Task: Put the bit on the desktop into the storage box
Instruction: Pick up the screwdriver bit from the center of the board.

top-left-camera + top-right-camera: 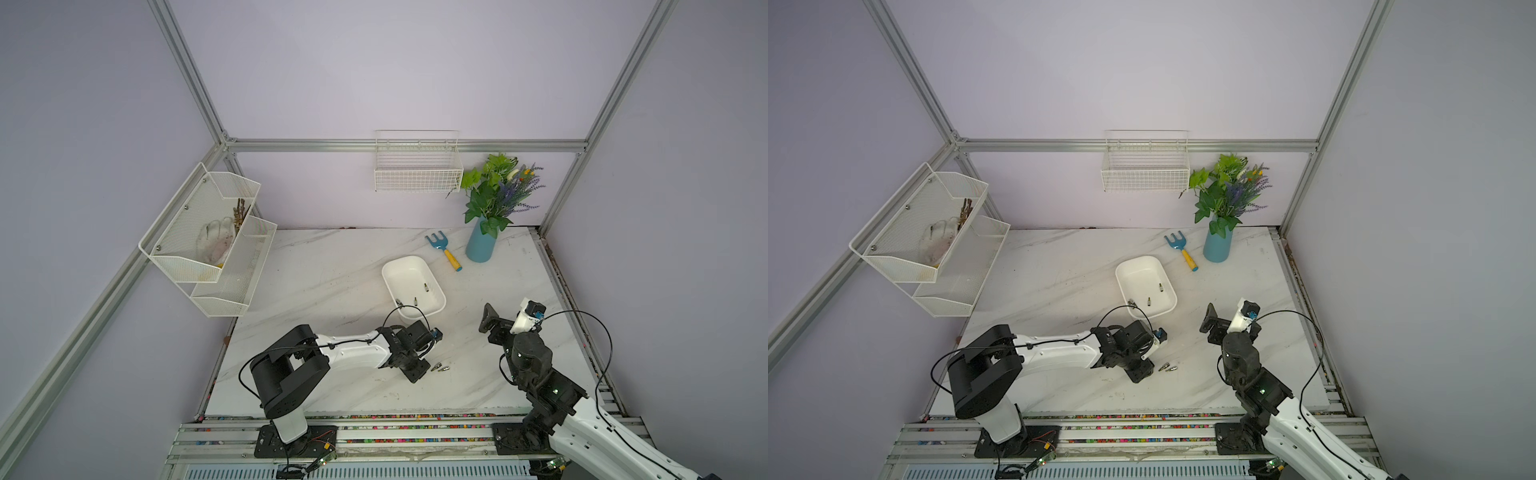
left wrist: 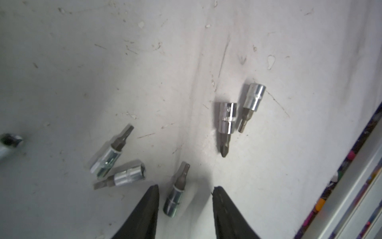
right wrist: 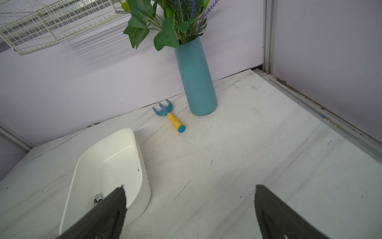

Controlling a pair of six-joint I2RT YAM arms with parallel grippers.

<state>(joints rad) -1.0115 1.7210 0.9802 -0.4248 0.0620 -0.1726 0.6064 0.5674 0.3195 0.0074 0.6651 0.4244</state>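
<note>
Risk number one is a bad pinch.

Left wrist view: left gripper (image 2: 185, 187) stands with its jaws apart on either side of one bit (image 2: 174, 196) lying on the desktop (image 2: 165, 62). There is a gap on both sides and nothing is gripped. The bit lies skewed to the jaws and nearer one finger, so I'd expect it to swivel or squirt out under squeeze, since its chrome socket end is round and slick. Two neighbour bits (image 2: 115, 165) lie just beside that finger, which could shove or trap one. A far pair (image 2: 227, 122) lies further out; touching or not, I can't tell. One cut-off bit (image 2: 9, 142) is blurred at the frame edge. I can't see whether the fingertips touch the desktop.

Top views: storage box (image 1: 409, 272) sits on the desktop just beyond the left wrist, with three bits (image 1: 415, 300) already inside. In both top views the wrist hides the jaws and most of the pile; only two bits (image 1: 440, 368) show beside it. The cable (image 1: 405, 306) loops across the box's near end and could snag on the carry, though its height is unreadable.

Right wrist view: right gripper (image 3: 190, 188) is spread wide and empty. The storage box (image 3: 144, 186) is just beside one finger, which masks part of the floor, so only one boxed bit (image 3: 98, 196) reads clearly. A sideways drift there would knock the box.
</note>
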